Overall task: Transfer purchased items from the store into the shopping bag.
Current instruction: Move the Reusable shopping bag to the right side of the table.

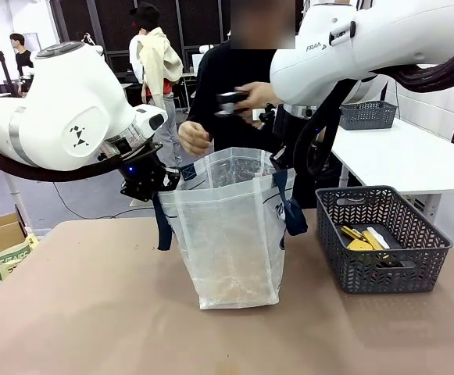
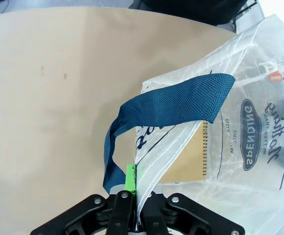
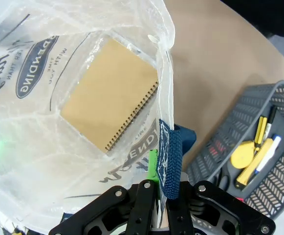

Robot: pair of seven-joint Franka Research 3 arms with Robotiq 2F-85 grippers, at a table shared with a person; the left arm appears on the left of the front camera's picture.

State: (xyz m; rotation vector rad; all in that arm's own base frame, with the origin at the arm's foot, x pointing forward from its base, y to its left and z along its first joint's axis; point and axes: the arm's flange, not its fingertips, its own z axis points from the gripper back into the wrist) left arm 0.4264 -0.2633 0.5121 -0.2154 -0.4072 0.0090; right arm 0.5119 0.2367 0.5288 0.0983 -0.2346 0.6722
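Bag check: shopping bag [image 1: 227, 234] stands mid-bench [image 1: 94, 297], mouth held wide. Its navy oval print [image 2: 251, 134] reads "SPENDING", with "Nothing" in script beside it. A tan spiral notebook [image 3: 107, 95] lies flat inside. Left gripper [image 2: 133, 181] is pinched tight on the rim at 9 o'clock, right gripper [image 3: 159, 171] likewise at 3, by the strap. Basket [image 1: 383, 273] sits at 3 o'clock.

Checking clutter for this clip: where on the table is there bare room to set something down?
Bare table left of the bag and along the near edge in front of bag and basket. Only a narrow strip between bag and basket. Basket floor is crowded with tools.
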